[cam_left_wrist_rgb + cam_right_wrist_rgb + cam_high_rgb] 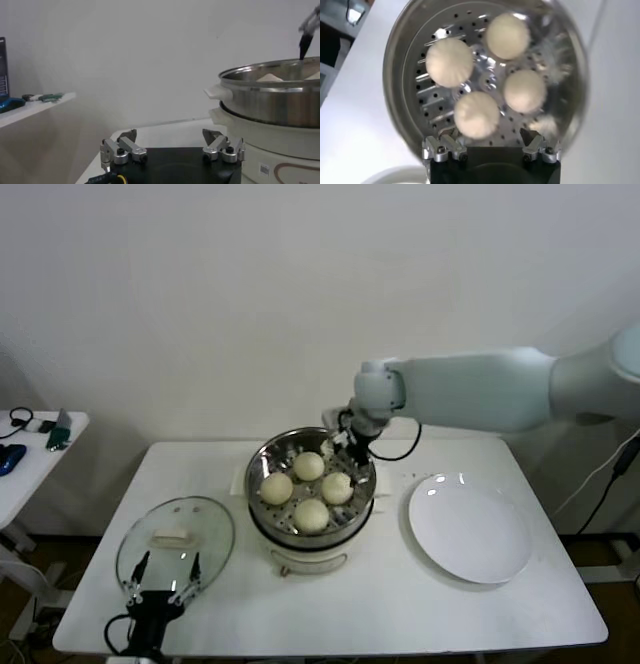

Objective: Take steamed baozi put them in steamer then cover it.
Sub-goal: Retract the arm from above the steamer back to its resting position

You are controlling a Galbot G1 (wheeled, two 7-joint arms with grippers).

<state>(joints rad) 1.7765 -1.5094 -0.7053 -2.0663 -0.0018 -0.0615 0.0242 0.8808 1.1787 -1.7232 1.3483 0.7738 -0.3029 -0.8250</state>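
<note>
All four cream-white round steamed baozi (pixel 309 489) sit in the shiny steel steamer (pixel 262 460), so the right claw (pixel 491 143) hangs above them with jaws apart, while the left claw (pixel 163 577), jaws apart too, waits by the clear glass cover (pixel 211 524) on the worktop (pixel 400 604).

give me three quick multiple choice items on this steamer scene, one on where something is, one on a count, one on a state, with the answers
1. Where does the glass lid lie?
A. on the steamer
B. on the table, on the robot's left of the steamer
C. on the white plate

2. How many baozi sit in the steamer?
A. two
B. three
C. four

3. What is on the white plate?
A. nothing
B. one baozi
C. the lid

Answers:
1. B, the head view shows the lid flat on the table beside the steamer, with the left gripper near its front edge.
2. C, four buns show on the perforated floor in the right wrist view, with the right gripper just above the steamer's far rim.
3. A, its surface is bare in the head view.
</note>
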